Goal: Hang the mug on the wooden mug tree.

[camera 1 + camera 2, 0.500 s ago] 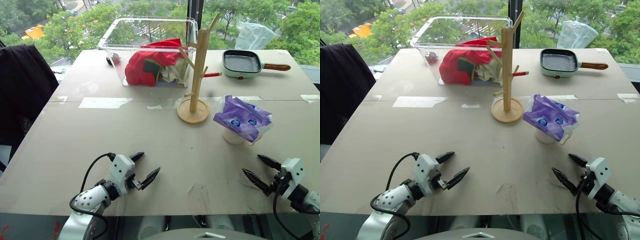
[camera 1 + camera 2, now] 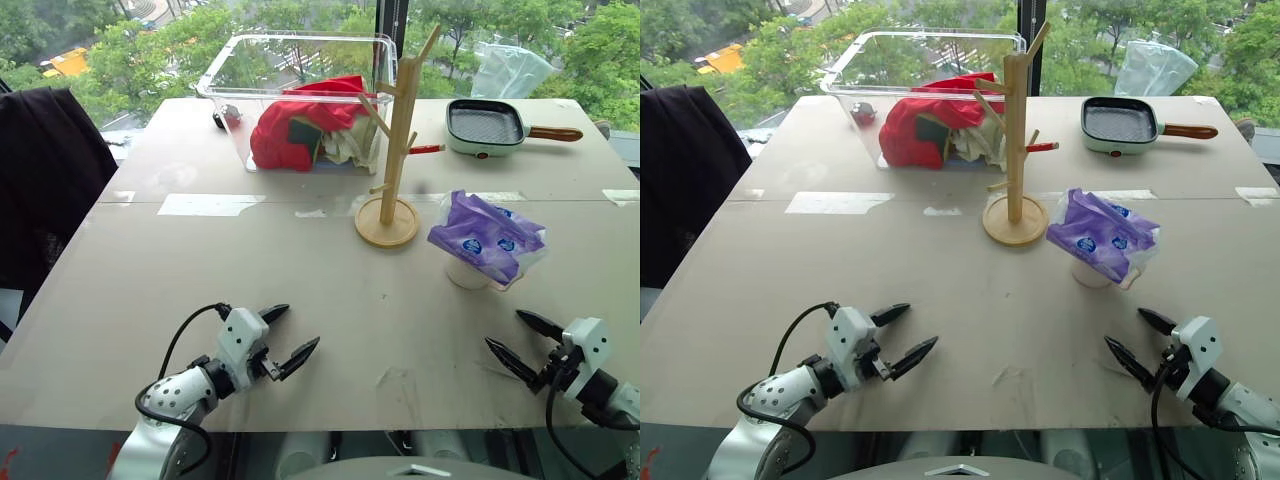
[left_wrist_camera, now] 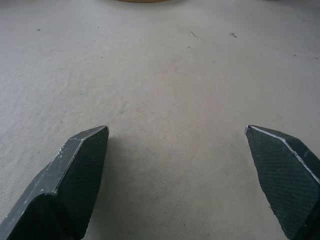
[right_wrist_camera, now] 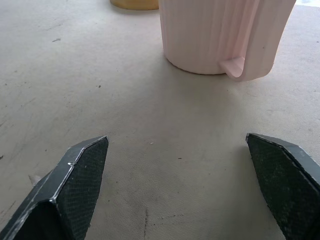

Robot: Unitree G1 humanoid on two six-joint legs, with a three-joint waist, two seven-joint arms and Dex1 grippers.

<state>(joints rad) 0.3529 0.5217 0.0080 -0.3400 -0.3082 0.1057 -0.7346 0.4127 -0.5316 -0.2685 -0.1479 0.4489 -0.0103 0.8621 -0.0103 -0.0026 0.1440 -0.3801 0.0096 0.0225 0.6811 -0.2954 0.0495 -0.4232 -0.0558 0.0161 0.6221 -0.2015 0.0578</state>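
The mug (image 2: 465, 275) stands on the table to the right of centre, a pale pink ribbed body with a purple-and-white plastic bag (image 2: 487, 239) draped over its top; its inside is hidden. In the right wrist view the mug (image 4: 215, 40) shows its handle turned toward the camera. The wooden mug tree (image 2: 399, 130) stands upright left of the mug, on its round base. My right gripper (image 2: 505, 330) is open near the table's front edge, short of the mug. My left gripper (image 2: 297, 328) is open at the front left, over bare table, holding nothing.
A clear plastic bin (image 2: 232, 70) with red cloth stands at the back behind the tree. A small green pan (image 2: 484, 125) with a wooden handle lies at the back right. A dark garment (image 2: 45, 180) hangs beside the table's left edge.
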